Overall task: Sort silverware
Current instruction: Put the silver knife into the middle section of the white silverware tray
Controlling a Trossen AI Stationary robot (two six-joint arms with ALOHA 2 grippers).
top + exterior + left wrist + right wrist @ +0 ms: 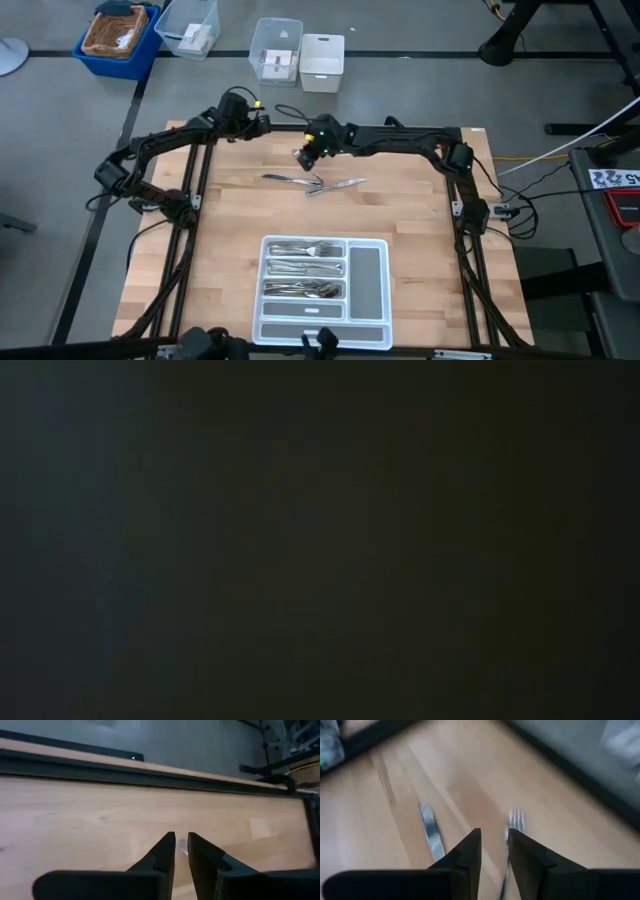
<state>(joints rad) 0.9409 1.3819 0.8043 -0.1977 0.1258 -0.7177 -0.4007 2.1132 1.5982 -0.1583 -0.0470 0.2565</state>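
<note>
Two or three loose pieces of silverware [315, 182] are left out on the bare desk [230, 230], a bit beyond the white tray [368, 275], which already has forks and other pieces lying in its left-hand compartments. From my right wrist I can make out a knife [431, 832] and a fork [515, 820] lying side by side but apart on the wood. My right gripper [493, 840] hangs just above them with its fingers slightly spread and nothing between them, the gap pointing between the two pieces and closer to the fork. My guess is the fork is next, so I'd shift over until its handle sits inside the gap, come down square to the handle, and pinch low against the wood so the thin metal doesn't skate away. My left gripper [181, 844] is moving over the back edge of the desk, a little left of centre, fingers nearly together, empty. Low camera is just black, no help there.
</note>
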